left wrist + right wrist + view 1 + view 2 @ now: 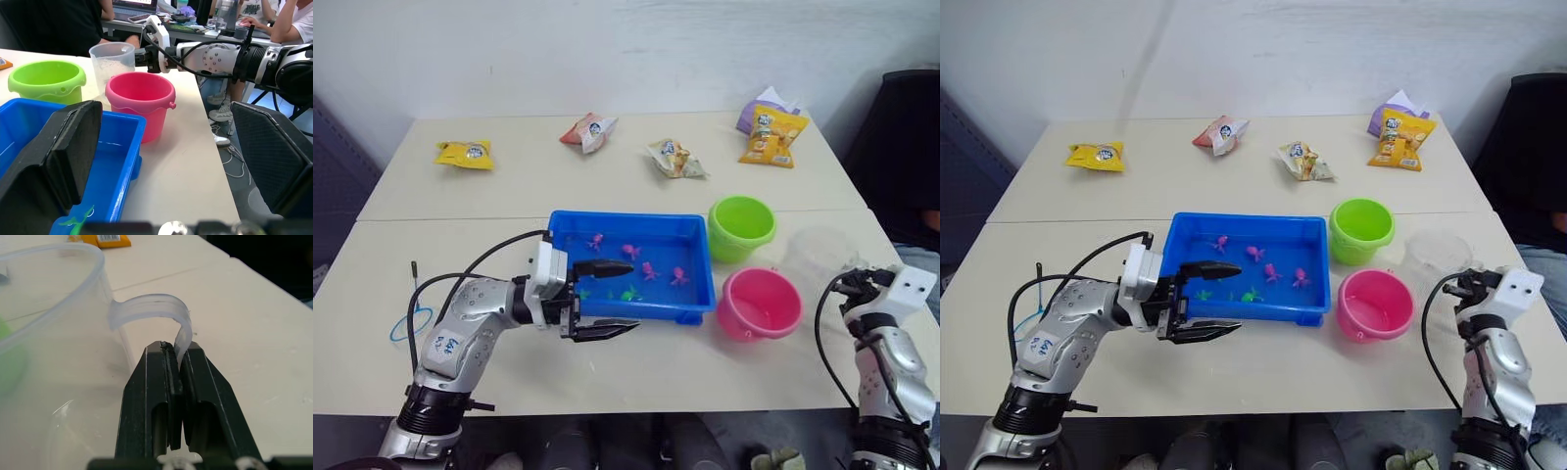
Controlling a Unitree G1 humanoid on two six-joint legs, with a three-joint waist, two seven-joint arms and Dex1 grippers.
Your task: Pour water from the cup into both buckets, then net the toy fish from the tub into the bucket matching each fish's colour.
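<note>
Tub (697, 257): bright blue. Toy fish (631, 251): mostly pink, a couple green. Buckets: one lime green (741, 225), one pink (761, 303). Cup (112, 62): clear, colourless. Net (410, 323): light blue hoop, dark handle. Grippers, left (608, 298) & right (177, 348): black fingers. Table (509, 186): cream. Snack packs: yellow (465, 153), orange (772, 136), red/white (588, 131), purple (760, 106).

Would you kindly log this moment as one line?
right end effector: shut on cup handle | left end effector: open by tub
</note>
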